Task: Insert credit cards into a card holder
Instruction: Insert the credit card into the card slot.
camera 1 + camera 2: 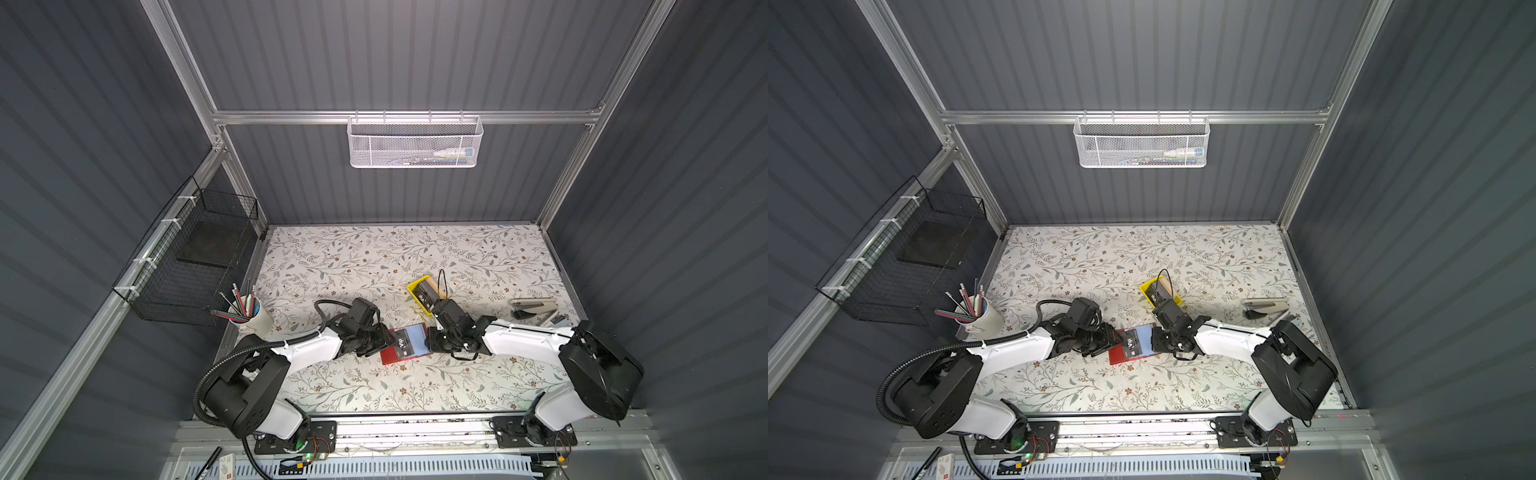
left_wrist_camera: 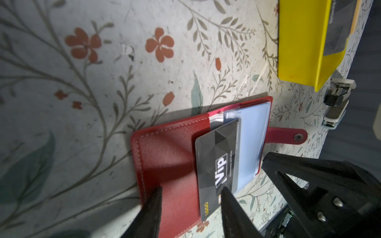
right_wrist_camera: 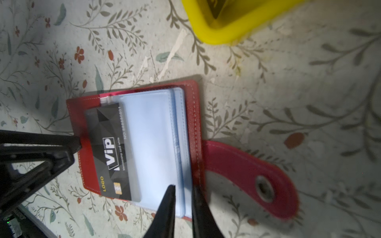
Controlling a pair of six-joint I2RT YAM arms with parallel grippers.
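Observation:
The red card holder (image 1: 390, 357) lies open on the flowered table, its strap (image 3: 247, 171) stretched out to one side. A black "Vip" credit card (image 2: 216, 156) sits partly inside a bluish clear sleeve (image 3: 152, 140), with its logo end sticking out over the red cover. My left gripper (image 2: 191, 189) is open, its fingers standing either side of the card's free end and gripping nothing. My right gripper (image 3: 183, 187) is shut on the strap-side edge of the holder's sleeves. More dark credit cards (image 1: 426, 291) stand in the yellow tray.
The yellow tray (image 1: 417, 286) sits just behind the holder, close to my right wrist. A stapler (image 1: 536, 309) lies at the right. A cup of pens (image 1: 257, 320) stands at the left by my left arm, and a black wire basket (image 1: 187, 266) hangs on the left wall.

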